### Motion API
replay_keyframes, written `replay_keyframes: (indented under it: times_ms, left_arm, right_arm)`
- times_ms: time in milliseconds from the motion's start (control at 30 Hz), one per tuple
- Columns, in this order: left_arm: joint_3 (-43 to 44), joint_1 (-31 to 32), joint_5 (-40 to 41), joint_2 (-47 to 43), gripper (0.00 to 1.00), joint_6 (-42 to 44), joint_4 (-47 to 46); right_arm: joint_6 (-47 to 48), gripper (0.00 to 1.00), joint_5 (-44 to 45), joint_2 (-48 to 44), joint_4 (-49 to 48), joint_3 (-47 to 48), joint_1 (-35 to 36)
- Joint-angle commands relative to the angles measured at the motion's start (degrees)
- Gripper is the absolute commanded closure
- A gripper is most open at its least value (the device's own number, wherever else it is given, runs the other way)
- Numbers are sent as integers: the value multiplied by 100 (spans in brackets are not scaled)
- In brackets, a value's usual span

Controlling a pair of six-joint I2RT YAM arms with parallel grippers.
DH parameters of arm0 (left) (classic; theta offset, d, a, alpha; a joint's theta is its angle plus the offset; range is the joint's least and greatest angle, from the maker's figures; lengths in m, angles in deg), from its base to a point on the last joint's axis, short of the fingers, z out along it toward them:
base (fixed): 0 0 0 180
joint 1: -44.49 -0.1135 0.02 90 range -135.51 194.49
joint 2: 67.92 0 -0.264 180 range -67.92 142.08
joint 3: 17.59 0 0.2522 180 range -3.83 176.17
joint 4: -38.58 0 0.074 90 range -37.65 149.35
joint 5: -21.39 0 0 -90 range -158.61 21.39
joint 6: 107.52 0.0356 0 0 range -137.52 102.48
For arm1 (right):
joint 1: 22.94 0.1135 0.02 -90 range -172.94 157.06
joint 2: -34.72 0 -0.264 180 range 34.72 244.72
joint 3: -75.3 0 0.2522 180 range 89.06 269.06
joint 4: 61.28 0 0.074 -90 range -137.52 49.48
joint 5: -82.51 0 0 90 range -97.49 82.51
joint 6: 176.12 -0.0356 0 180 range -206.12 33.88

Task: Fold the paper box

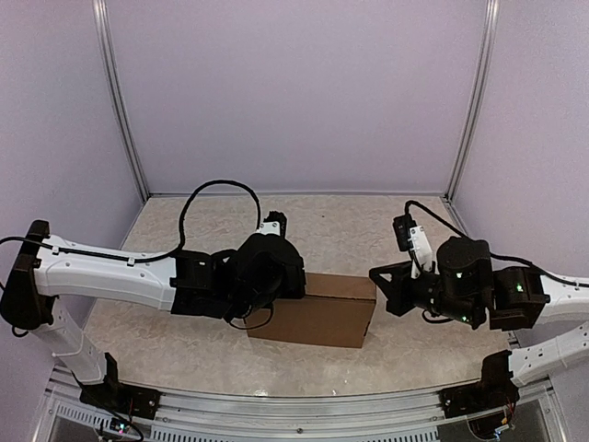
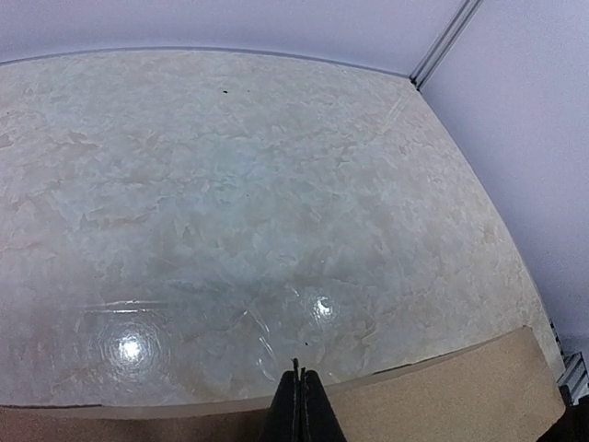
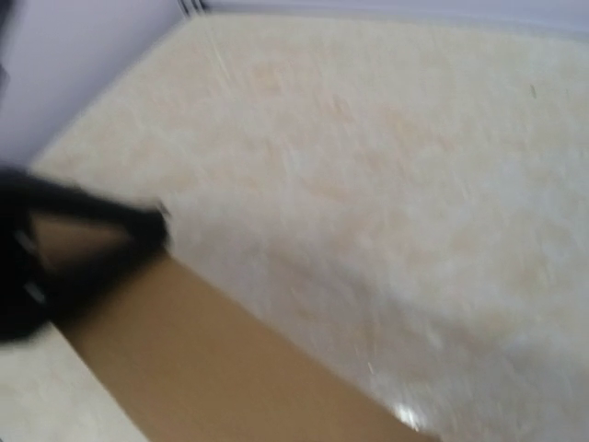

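Left hand, closed, sits on the paper box; right hand, closed, at its end.

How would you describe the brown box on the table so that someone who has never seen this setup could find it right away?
Start with the pale marbled table. Near its front edge, between the left arm and the right arm, both white and black, sits the box. It is the only plain brown cardboard thing there, flat-topped and unprinted.

Pale lilac walls, aluminium corner posts, beige marbled tabletop — two glossy light reflections.
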Motion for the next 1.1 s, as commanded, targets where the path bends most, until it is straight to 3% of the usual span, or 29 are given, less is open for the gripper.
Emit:
replay_keyframes:
  times_ms: [0, 400, 600, 867, 1067]
  left_arm:
    - [-140, 48, -123, 141, 100, -14, 529]
    - [-131, 48, -189, 152, 100, 62, 513]
    - [-117, -90, -711, -43, 100, 591, 209]
    - [166, -666, -1344, -1165, 100, 1422, 845]
    - [-260, -1276, -2181, -2037, 100, 1923, 906]
  right_arm:
    - [273, 100, 101, 173, 105, 426, -21]
    - [-680, 100, -6, 249, -177, -1082, -18]
    - [-749, 100, 88, -185, 68, -1198, -19]
    - [-552, 100, 161, -80, 133, -1028, -17]
    - [-447, 100, 102, 119, -21, -958, -19]
